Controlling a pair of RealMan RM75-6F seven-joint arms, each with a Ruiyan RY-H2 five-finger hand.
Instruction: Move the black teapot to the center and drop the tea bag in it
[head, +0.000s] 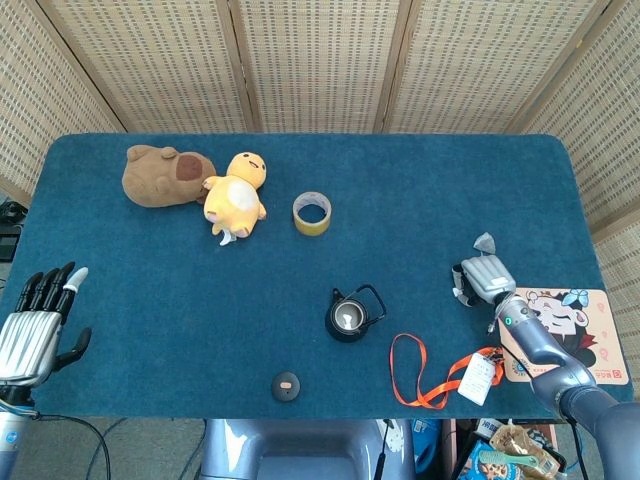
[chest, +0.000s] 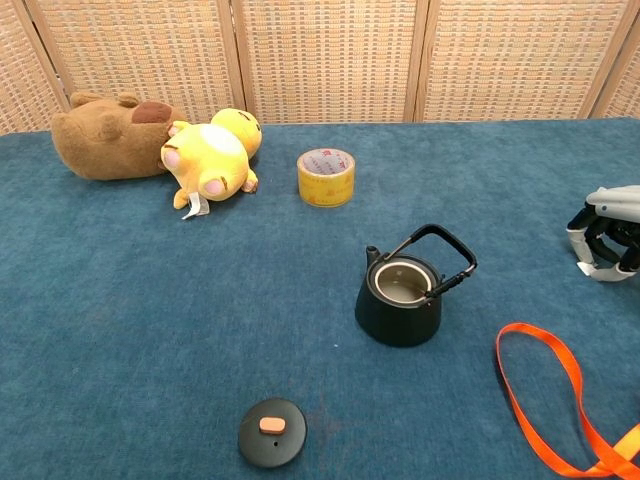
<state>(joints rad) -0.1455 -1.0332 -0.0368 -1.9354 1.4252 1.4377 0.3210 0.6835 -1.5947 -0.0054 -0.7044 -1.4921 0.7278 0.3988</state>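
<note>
The black teapot (head: 349, 316) (chest: 402, 300) stands upright near the middle of the blue table (head: 420, 190), lid off and handle raised. Its round black lid (head: 286, 385) (chest: 272, 432) lies in front of it, near the table's front edge. Far to the right, my right hand (head: 486, 277) (chest: 607, 243) rests low over the table with its fingers curled in. A small grey tea bag (head: 485, 241) sticks out from the hand's far side, pinched there. My left hand (head: 38, 320) hovers off the front left corner with fingers spread and nothing in it.
A brown plush (head: 160, 176) and a yellow plush (head: 236, 194) lie at the back left, with a roll of yellow tape (head: 311, 212) beside them. An orange lanyard with a white tag (head: 440, 382) and a cartoon mat (head: 568, 335) lie at the front right.
</note>
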